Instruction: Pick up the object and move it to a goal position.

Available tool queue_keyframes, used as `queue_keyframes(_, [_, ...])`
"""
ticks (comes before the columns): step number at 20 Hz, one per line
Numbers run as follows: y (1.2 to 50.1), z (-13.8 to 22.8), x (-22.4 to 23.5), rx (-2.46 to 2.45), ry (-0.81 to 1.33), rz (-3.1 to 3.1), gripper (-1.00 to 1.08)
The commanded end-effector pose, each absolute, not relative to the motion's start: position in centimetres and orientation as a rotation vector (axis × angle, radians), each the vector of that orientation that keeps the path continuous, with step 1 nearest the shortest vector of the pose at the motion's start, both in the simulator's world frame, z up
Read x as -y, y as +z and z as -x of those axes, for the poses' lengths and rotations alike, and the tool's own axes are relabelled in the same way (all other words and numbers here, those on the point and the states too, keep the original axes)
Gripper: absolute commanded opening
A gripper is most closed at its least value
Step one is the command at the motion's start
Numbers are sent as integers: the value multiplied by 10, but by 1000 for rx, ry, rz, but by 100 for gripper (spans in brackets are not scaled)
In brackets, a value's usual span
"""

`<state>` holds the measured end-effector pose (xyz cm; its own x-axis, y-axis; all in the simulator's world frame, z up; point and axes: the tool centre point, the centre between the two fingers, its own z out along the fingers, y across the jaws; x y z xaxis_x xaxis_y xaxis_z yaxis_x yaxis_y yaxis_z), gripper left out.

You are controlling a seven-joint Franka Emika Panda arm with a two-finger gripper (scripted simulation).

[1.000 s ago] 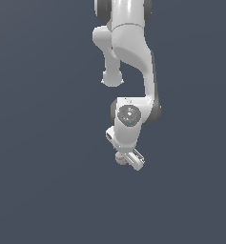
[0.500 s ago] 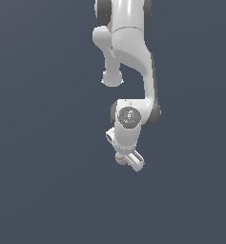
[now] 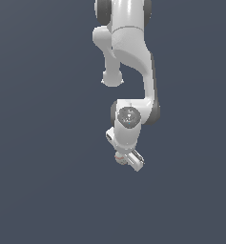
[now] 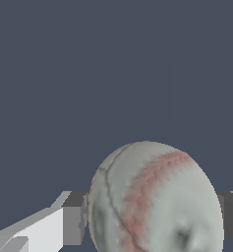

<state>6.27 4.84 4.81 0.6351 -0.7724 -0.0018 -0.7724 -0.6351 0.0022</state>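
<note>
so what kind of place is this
Likely a bare simulated test scene, not a real room: a flat, featureless dark blue-grey ground, a smooth white jointed robot arm, and one small off-white ball with red seams between its grey gripper fingers.

Arm (image 3: 133,57) lowered; end effector (image 3: 125,157) clamped

baseball (image 4: 155,199) fills my wrist view, off-white with a red stitched seam curving across its face | my gripper (image 4: 155,221) has a finger pad (image 4: 72,224) on each side of the ball, pressed against it | plain dark grey-blue background behind
</note>
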Motion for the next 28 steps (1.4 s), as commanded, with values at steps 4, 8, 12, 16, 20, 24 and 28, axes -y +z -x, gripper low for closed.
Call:
queue_keyframes(4, [61,-59,-45,1342,-1,-2840,-100])
queue_keyframes(8, [78,-52,-41,1342,-1,-2841,-100])
queue_keyframes(12, [103,-43,-34,1343,-2,-2841,-100])
queue_keyframes(16, [137,-30,-25,1344,-3,-2841,-100])
queue_keyframes(20, [175,-16,-15,1344,-3,-2842,-100])
queue_keyframes(24, [216,-1,-4,1344,-3,-2842,-100])
queue_keyframes(28, [260,15,7,1345,-3,-2842,-100])
